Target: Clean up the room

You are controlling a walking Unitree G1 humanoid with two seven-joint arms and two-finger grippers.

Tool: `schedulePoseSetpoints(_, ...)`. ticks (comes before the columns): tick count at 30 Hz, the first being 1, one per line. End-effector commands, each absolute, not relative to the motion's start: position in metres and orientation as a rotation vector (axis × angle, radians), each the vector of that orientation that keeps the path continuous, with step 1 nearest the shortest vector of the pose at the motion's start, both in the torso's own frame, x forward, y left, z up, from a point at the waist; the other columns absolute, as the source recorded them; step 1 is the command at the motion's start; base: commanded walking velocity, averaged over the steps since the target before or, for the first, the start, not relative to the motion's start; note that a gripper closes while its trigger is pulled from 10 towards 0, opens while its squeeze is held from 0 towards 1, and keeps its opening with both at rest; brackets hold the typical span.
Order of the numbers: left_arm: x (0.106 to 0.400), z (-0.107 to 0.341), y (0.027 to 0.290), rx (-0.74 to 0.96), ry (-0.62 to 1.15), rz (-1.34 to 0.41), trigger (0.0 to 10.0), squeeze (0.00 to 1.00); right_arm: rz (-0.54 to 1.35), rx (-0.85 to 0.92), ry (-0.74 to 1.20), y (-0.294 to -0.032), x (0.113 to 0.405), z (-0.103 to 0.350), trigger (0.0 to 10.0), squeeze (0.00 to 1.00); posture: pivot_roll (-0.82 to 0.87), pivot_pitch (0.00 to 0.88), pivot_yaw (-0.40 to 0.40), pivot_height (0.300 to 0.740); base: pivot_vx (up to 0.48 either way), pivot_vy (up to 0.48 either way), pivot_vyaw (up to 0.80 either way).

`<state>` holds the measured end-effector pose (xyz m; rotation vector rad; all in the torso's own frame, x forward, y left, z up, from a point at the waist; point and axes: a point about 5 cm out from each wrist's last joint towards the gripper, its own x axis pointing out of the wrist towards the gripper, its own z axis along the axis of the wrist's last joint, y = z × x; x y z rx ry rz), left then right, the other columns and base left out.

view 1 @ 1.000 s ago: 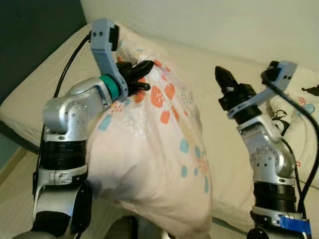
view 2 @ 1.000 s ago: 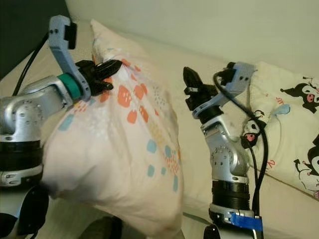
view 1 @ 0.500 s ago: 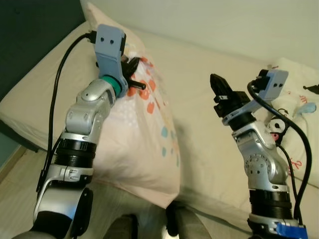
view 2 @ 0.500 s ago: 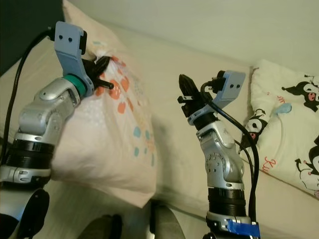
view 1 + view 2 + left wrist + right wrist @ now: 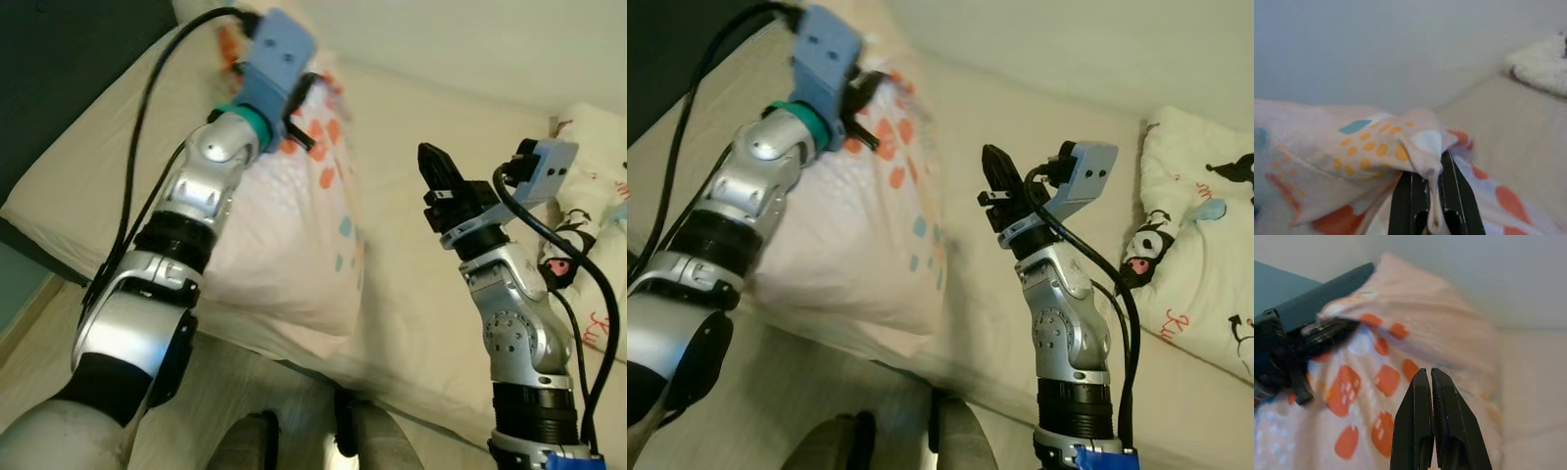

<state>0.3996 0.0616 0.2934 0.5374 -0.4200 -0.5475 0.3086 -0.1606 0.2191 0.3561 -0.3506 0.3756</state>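
Note:
A pale pink pillow (image 5: 294, 235) with orange and blue patches lies on the cream bed (image 5: 411, 196), toward its left side. My left gripper (image 5: 299, 122) is shut on a pinched fold on the pillow's upper part; the left wrist view shows the fabric (image 5: 1422, 147) caught between the black fingers (image 5: 1454, 191). My right gripper (image 5: 436, 166) is raised over the middle of the bed, shut and holding nothing, to the right of the pillow. In the right wrist view its closed fingertips (image 5: 1427, 377) point toward the pillow (image 5: 1400, 362) and the left gripper (image 5: 1317, 335).
A white pillow with black cartoon figures (image 5: 1205, 255) lies at the right end of the bed. A pale wall (image 5: 1068, 39) runs behind the bed. A dark panel (image 5: 59, 59) stands at the left. The light floor (image 5: 255, 392) and my feet (image 5: 304, 441) are below.
My left arm has swung the pillow further up and onto the bed, toward the wall. The view has shifted. The right gripper stays raised and shut.

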Motion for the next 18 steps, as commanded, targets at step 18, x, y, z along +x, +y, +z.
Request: schedulePoseSetpoints(18, 0.421, 0.262, 0.079, 0.945, -0.249, -0.280, 10.0, 0.00, 0.357, 0.370, -0.336, -0.163, 0.301, 0.216, 10.0, 0.00, -0.09, 0.232, 0.061, 0.740, 0.000, 0.000, 0.00)
